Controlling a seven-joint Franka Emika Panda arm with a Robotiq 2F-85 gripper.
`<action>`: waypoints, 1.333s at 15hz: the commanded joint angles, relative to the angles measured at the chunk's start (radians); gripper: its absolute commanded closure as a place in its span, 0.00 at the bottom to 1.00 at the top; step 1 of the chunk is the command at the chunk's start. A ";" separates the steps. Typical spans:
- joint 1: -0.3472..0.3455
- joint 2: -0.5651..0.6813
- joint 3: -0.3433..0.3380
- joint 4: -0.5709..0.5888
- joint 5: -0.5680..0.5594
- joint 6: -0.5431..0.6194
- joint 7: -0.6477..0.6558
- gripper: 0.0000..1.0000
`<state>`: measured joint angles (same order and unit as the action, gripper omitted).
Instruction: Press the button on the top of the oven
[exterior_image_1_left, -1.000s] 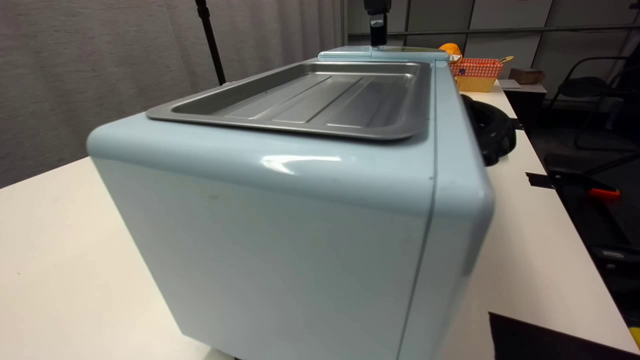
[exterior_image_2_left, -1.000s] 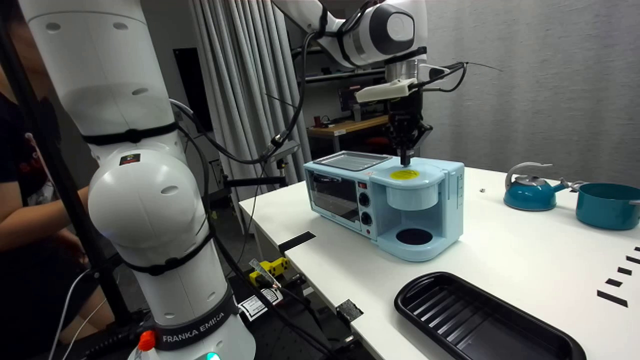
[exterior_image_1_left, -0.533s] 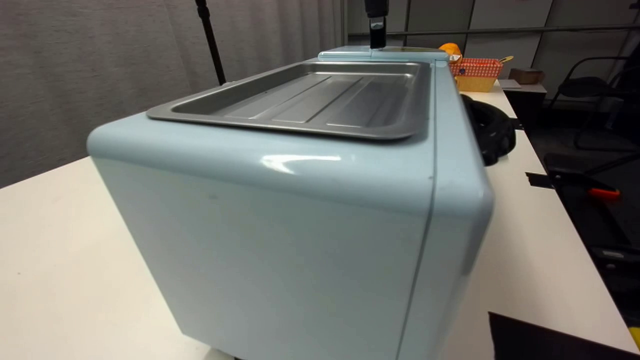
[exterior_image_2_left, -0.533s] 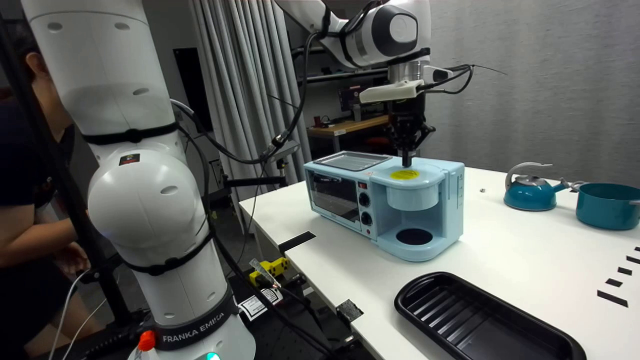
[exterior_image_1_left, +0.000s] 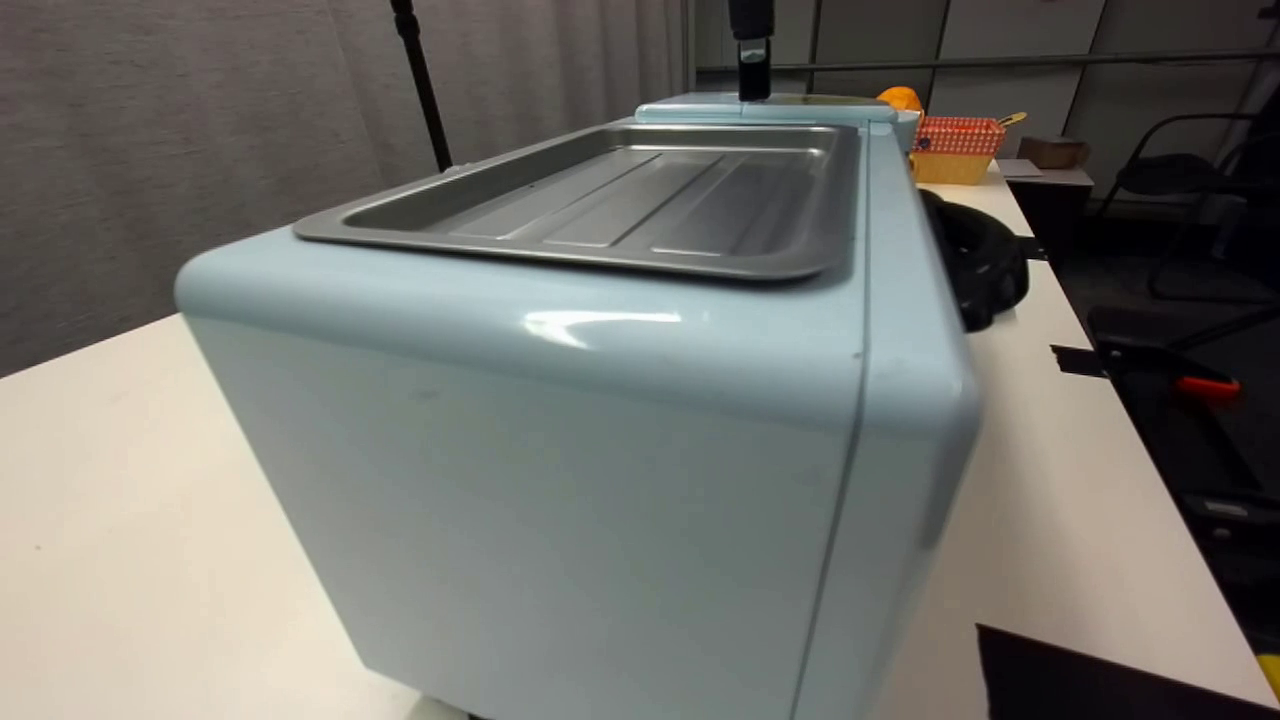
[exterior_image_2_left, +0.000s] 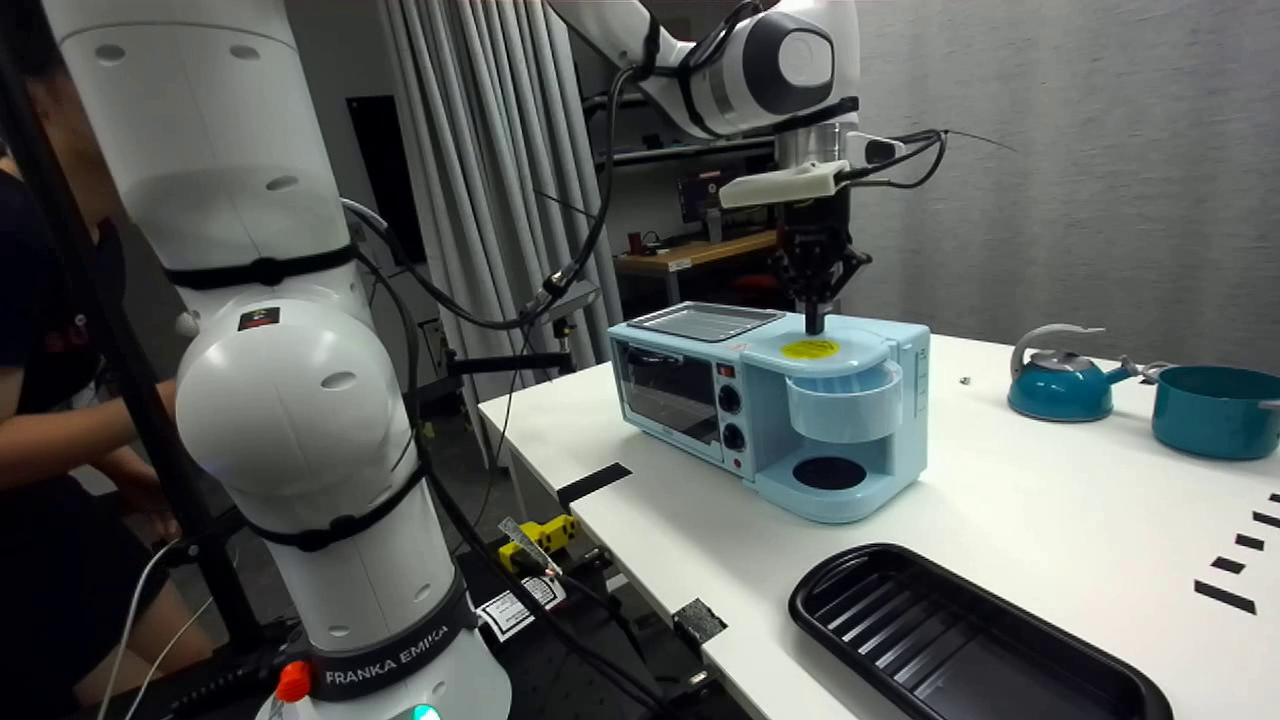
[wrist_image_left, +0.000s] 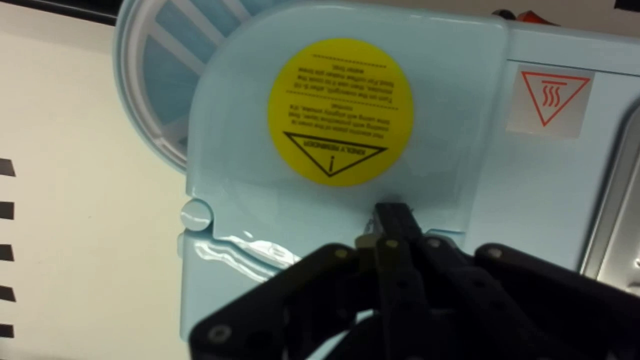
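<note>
The oven (exterior_image_2_left: 768, 425) is a glossy pale-blue appliance, also large in an exterior view (exterior_image_1_left: 560, 500). A grey metal tray (exterior_image_1_left: 700, 190) lies on its top. Its round-ended top cover (wrist_image_left: 440, 155) carries a yellow sticker (wrist_image_left: 341, 112). A pale-blue round basket (exterior_image_2_left: 845, 412) sticks out from under that cover; it also shows in the wrist view (wrist_image_left: 172, 75). My gripper (wrist_image_left: 395, 207) is shut and empty, pointing down, its tips at the cover's surface behind the sticker, in both exterior views (exterior_image_2_left: 815, 325) (exterior_image_1_left: 755, 85). I cannot make out a button under the tips.
A black ribbed pan (exterior_image_2_left: 985, 640) lies on the white table (exterior_image_2_left: 1060, 500) in front of the oven. A teal kettle (exterior_image_2_left: 1060, 388) and teal pot (exterior_image_2_left: 1210, 412) stand off to the side. A red-checked basket (exterior_image_1_left: 955, 138) stands beyond the oven. A person (exterior_image_2_left: 60, 430) stands behind the arm.
My gripper has come down slightly onto the top cover. The round basket has swung outward from under the cover. The oven has shifted very slightly.
</note>
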<state>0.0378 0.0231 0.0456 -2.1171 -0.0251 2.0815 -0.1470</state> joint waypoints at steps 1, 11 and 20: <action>0.008 0.054 0.005 -0.048 -0.054 0.015 0.037 1.00; 0.036 -0.133 0.041 -0.094 -0.043 -0.123 0.126 1.00; 0.051 -0.309 0.086 -0.151 -0.078 -0.065 0.180 1.00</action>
<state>0.0805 -0.2087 0.1266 -2.2189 -0.0700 1.9736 -0.0043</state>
